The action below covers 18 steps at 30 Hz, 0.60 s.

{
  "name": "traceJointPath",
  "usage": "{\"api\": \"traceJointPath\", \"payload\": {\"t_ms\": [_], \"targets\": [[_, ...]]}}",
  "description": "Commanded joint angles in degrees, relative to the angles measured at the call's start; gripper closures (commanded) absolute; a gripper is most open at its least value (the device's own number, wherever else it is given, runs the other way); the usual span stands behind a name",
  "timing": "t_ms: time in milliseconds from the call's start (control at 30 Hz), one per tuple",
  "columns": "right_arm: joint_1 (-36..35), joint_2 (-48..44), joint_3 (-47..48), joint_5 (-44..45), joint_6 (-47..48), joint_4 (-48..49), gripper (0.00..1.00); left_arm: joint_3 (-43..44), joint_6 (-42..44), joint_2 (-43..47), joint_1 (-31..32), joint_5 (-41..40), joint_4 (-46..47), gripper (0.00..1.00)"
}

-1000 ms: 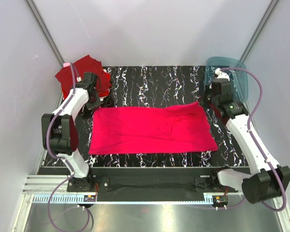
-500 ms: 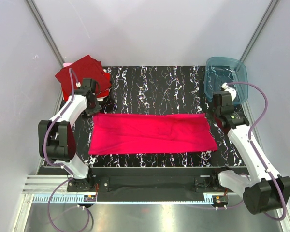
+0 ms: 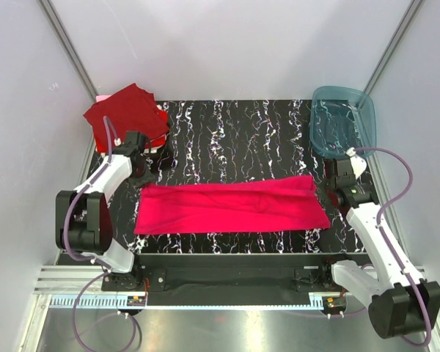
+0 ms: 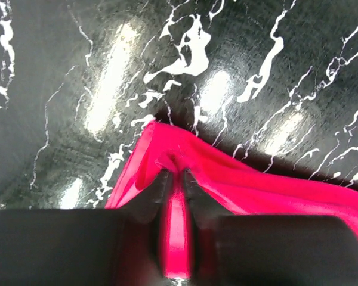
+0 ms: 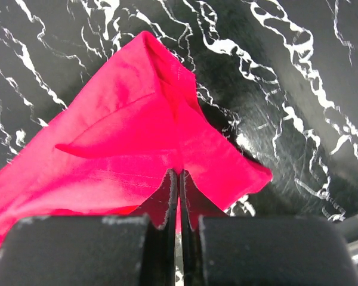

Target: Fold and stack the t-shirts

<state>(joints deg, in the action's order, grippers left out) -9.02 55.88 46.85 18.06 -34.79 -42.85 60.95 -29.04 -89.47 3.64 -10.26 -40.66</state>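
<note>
The left gripper [image 4: 178, 174] pinches the far left corner of the magenta t-shirt [image 3: 231, 207], its jaws nearly together with the cloth tented up between them. The right gripper [image 5: 179, 174] is clamped tight on the far right corner (a thin fold). The shirt lies as a long band across the near surface [image 3: 242, 132].

pink t-shirt [image 5: 125, 137] in frame; stack [image 3: 128, 114] lower layers mostly hidden

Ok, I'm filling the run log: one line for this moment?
pink t-shirt: mid-fold | left tool: grips far-left corner | right tool: grips far-right corner
</note>
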Motion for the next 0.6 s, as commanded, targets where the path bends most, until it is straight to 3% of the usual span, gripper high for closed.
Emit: {"api": "traceJointPath", "payload": {"t_ms": [0,33,67,100,133,167,233,400,567], "targets": [[0.49,-4.01,-0.26,4.35,-8.26,-3.11,1.0,-0.65,-2.77,4.82,-0.04,-3.09,-0.02,0.77],[0.58,-4.54,-1.92,3.3,-11.24,-3.12,1.0,-0.83,-3.13,5.62,-0.04,-4.23,-0.46,0.68],[1.1,-5.25,-2.81,2.68,-12.49,-2.77,0.87,-0.83,-3.57,7.36,-0.12,-5.02,-0.99,0.41],[1.37,-6.3,-3.51,2.07,-13.72,-2.59,0.49,-0.83,-4.27,8.43,-0.12,-6.34,-1.95,0.33],[1.63,-6.74,-4.48,1.28,-15.21,-2.41,0.32,-0.92,-4.27,9.65,-0.12,-6.61,-2.14,0.32],[1.89,-7.09,-4.57,1.01,-15.57,-2.41,0.21,-1.27,-4.27,12.1,-0.12,-6.87,-1.96,0.33],[1.98,-7.45,-4.49,1.44,-16.45,-2.5,0.06,-1.62,-4.01,14.58,-0.04,-8.01,-1.96,0.33],[1.98,-9.29,-6.41,-3.11,-17.42,0.73,0.09,-3.03,-3.31,18.19,0.05,-5.83,1.36,0.35],[1.9,-5.79,-15.11,-22.17,-20.93,11.97,0.27,-3.99,-3.66,12.85,3.73,-0.81,4.89,0.41]]}}
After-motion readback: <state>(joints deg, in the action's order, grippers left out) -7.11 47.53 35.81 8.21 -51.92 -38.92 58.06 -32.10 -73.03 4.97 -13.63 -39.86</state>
